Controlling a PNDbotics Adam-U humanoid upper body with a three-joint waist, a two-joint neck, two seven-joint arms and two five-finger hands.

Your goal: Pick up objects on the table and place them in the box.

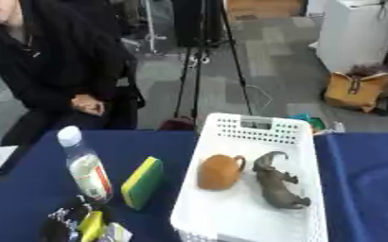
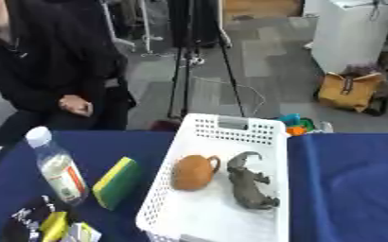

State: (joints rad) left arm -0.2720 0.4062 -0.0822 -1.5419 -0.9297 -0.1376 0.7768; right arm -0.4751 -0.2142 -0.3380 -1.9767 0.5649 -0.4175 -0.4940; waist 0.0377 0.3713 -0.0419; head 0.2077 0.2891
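1. One white perforated box [image 1: 260, 128], centre of the frame
2. One orange-brown jug [image 1: 220, 172] inside it
3. One grey animal figure [image 1: 278, 182] inside it, right of the jug
4. One clear bottle [image 1: 84, 166] with a white cap, lower left
5. One yellow-and-green sponge [image 1: 144, 182] between bottle and box
6. One robot hand [image 1: 74, 223], lower left corner, around something yellow

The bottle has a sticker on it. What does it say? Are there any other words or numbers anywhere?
No text can be read in either view.
Bottle: a white and red label, its print too blurred to read.
Hand, low at the left: pale marks on black, too blurred to read, and a yellow and white thing too blurred to make out.
Sponge, white box, brown jug and grey animal: no writing shows.
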